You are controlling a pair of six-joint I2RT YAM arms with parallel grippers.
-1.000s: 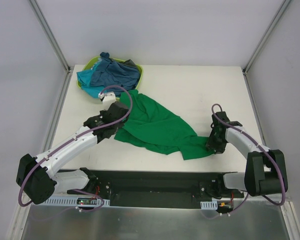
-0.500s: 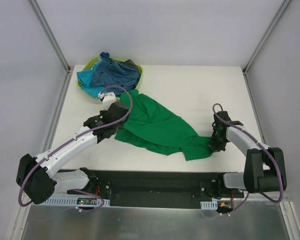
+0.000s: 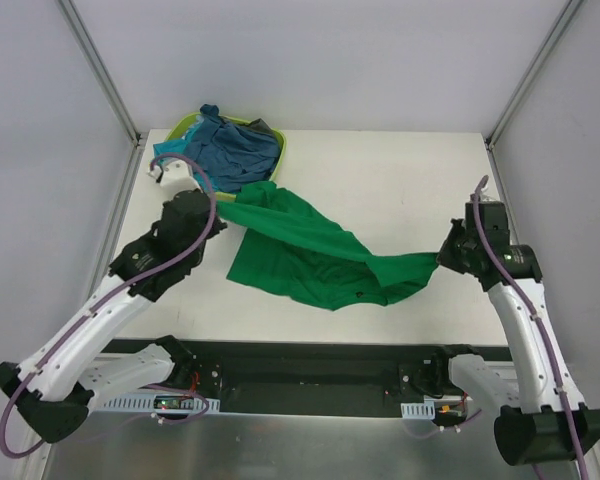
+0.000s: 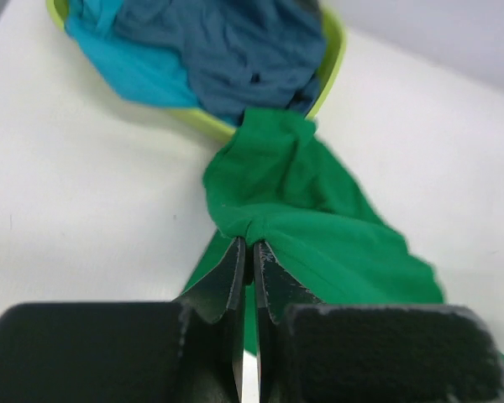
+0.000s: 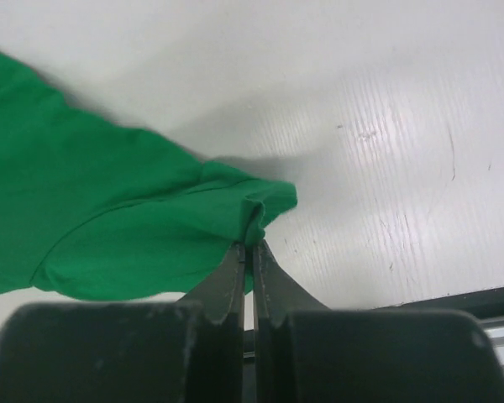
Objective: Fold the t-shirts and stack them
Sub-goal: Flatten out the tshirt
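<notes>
We see a bright green soft cloth t-shirt (image 3: 310, 255) stretched across the middle of the smooth white table (image 3: 400, 190), strung between the two arms. The cloth is matte and limp. A gathered, creased ridge runs from upper left to lower right, and a looser crumpled flap sags below it onto the table.

The left gripper (image 4: 245, 248) is clenched on a pinched fold at the shirt's left end, its dark wedge-shaped fingers (image 4: 228, 281) pressed together with fabric bunched at the tips. The right gripper (image 5: 248, 245) is clamped just as tightly on a small puckered corner at the right end. That corner is held off the table and casts a soft shadow beneath it.

Behind the left end sits a lime-green plastic basket (image 3: 280, 150) with a rounded glossy rim, at the far left of the table. It is heaped with rumpled cloth: a dusty blue shirt (image 3: 235, 150) on top, a turquoise shirt (image 3: 175, 160) spilling over the left side, and a scrap of dark grey cloth (image 3: 263, 127) at the far rim. In the left wrist view the green shirt's far edge reaches up to the basket's near rim (image 4: 332, 59) and laps onto it.

The table shows faint scuffs and fine lines in the right wrist view. A black rail (image 3: 310, 370) runs along the near edge, and a purple cable (image 3: 195, 250) trails along the left arm. Nothing lies between the two grippers but the shirt.
</notes>
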